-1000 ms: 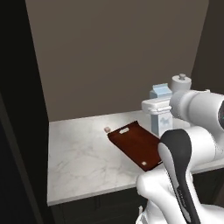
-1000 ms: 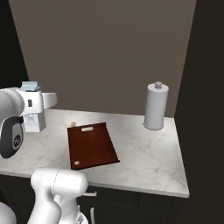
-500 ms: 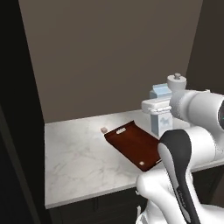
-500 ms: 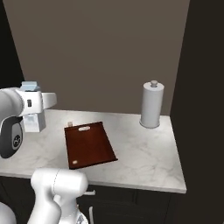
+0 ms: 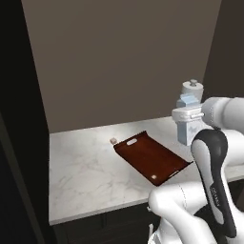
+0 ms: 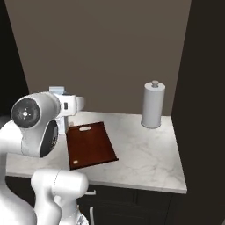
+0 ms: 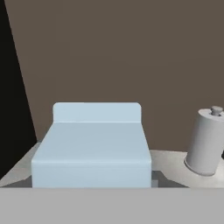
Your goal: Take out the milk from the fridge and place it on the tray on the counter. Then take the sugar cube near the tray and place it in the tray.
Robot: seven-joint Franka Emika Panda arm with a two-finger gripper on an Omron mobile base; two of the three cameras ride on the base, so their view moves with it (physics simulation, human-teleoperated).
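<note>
In the left base view the small pale blue-grey milk carton with a gabled top (image 5: 189,119) stands upright, its long axis vertical, held up in the white arm's gripper (image 5: 187,116) above the right end of the white, grey-veined marble worktop (image 5: 86,171); the fingers are closed on the milk carton's sides. Below and to its left lies the flat rectangular dark red-brown tray (image 5: 151,157), smooth and slightly glossy, its long axis running diagonally from back left to front right, with a pale slot handle showing at each short end. A tiny beige sugar cube (image 5: 113,141) sits on the marble just beside the tray's far left corner, apart from it. A tall grey-white cylinder with a knob (image 5: 193,87) rises behind the carton. In the right base view the tray (image 6: 91,143) lies near the worktop's (image 6: 145,154) left part, its long axis running front to back, and the cylinder (image 6: 153,105) stands upright well to its right near the back wall; the carton's top (image 6: 57,91) peeks above the arm's round white joint, over the worktop's left end. In the hand view the carton's sloped pale top and flat ridge (image 7: 92,146) sit close before the camera, the ridge lying crosswise, with the matt cylinder (image 7: 206,141) to the right on the worktop (image 7: 168,159).
</note>
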